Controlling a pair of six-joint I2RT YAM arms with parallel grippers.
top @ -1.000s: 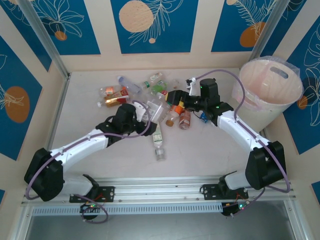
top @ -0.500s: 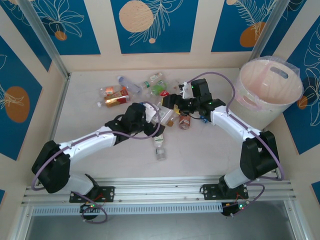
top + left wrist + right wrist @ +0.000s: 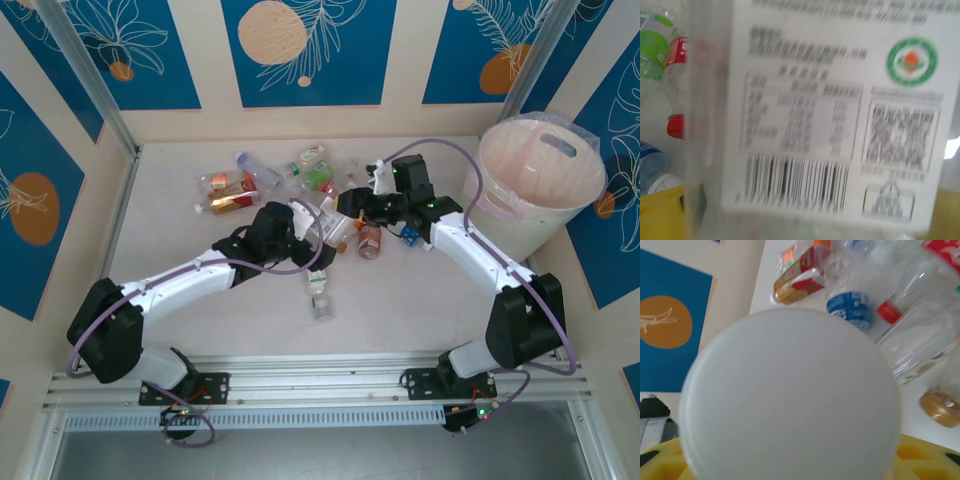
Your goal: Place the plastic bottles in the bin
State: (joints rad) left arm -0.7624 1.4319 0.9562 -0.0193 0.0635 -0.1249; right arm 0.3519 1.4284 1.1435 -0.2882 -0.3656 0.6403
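The right gripper (image 3: 352,203) has closed from wide to a pinch on a white-ended bottle (image 3: 790,395), while the left gripper (image 3: 318,238) has spread its jaws beside a clear labelled bottle (image 3: 840,125), so one bottle seems ready for the bin (image 3: 545,215), well off to the right gripper's right

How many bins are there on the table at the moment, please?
1. The bin stands at the far right corner of the table, pale pink-white, with a handle slot near its rim. No second one seems hidden, as it dwarfs the bottles.
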